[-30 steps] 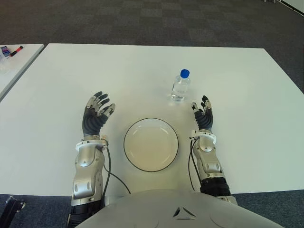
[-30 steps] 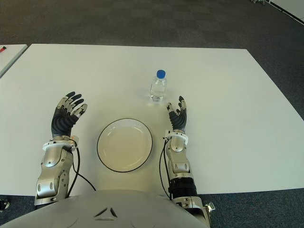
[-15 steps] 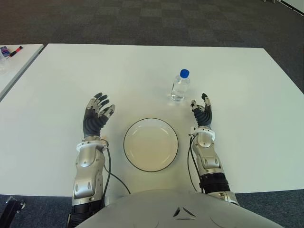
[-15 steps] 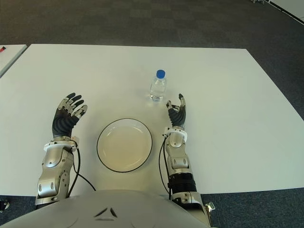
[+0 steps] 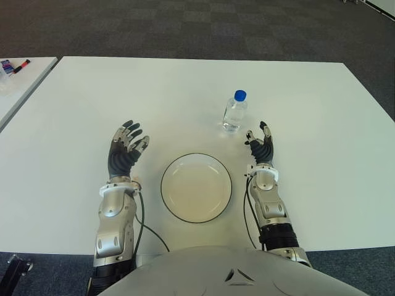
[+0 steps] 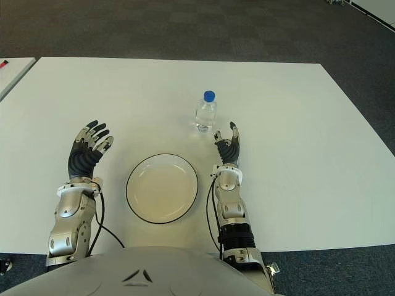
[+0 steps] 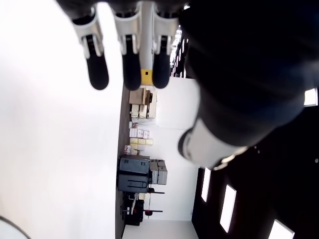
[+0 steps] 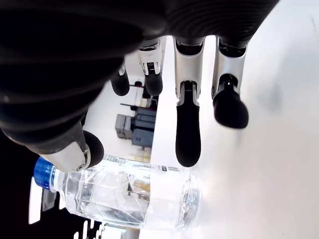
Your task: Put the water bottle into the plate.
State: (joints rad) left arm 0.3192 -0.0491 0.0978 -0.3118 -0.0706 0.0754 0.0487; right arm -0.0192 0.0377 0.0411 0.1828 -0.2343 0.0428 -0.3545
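Observation:
A small clear water bottle [image 5: 234, 111] with a blue cap stands upright on the white table [image 5: 308, 111], beyond the plate. The white plate [image 5: 196, 187] with a dark rim lies empty near the table's front edge, between my hands. My right hand [image 5: 260, 143] is half closed, just to the right of the bottle and a little nearer, not touching it. The right wrist view shows the bottle [image 8: 124, 196] close before the fingers [image 8: 188, 130]. My left hand [image 5: 125, 148] is open, left of the plate.
A second white table [image 5: 15, 86] stands at the far left with a few small items on it. Dark carpet [image 5: 197, 24] lies beyond the table's far edge.
My right hand has crept forward and slightly left toward the bottle. The left hand, bottle and plate have not moved.

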